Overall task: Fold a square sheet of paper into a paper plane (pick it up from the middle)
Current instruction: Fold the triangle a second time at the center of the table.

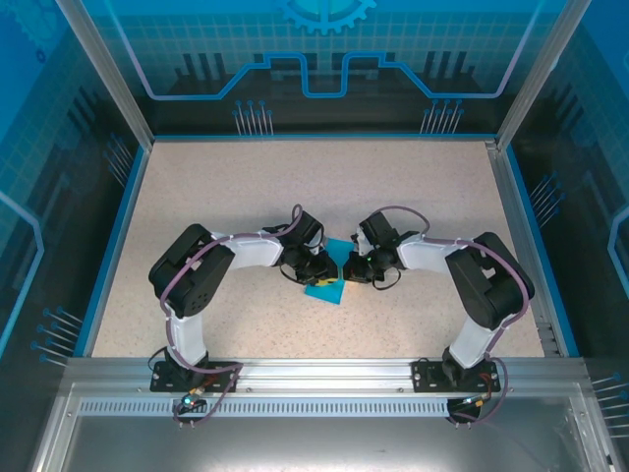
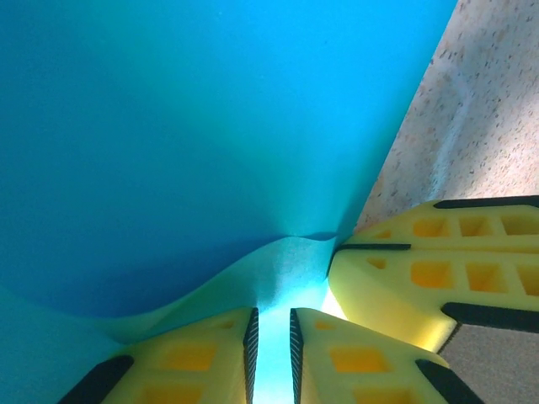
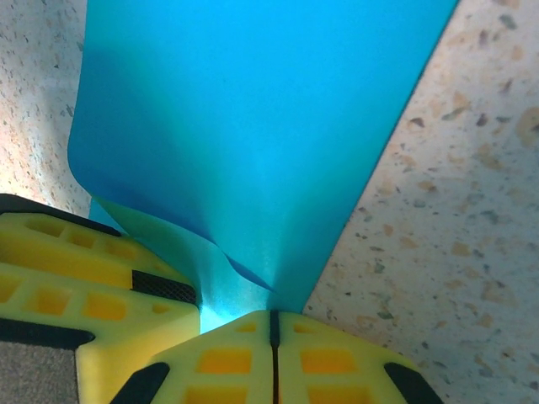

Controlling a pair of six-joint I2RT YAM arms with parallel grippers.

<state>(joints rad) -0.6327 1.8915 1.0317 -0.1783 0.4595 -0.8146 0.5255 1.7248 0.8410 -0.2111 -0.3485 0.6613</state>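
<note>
My right gripper [image 3: 271,337]: fingers pressed together, pinching edge of square sheet of paper [image 3: 253,126]. My left gripper [image 2: 269,358]: fingers close-set with thin gap, paper running between; cannot tell if truly clamped. Both grippers meet tip to tip at centre of table [image 1: 197,197]. Sheet bowed, soft ripple beside fingers, no sharp crease visible. Judgement: early stage. Sheet taken at middle; nose folds, wing folds, centre ridge all left. No paper plane yet.

Square sheet of paper [image 1: 325,289] mid table [image 1: 246,187], between left fingers [image 2: 194,358], right fingers [image 3: 227,362].
</note>
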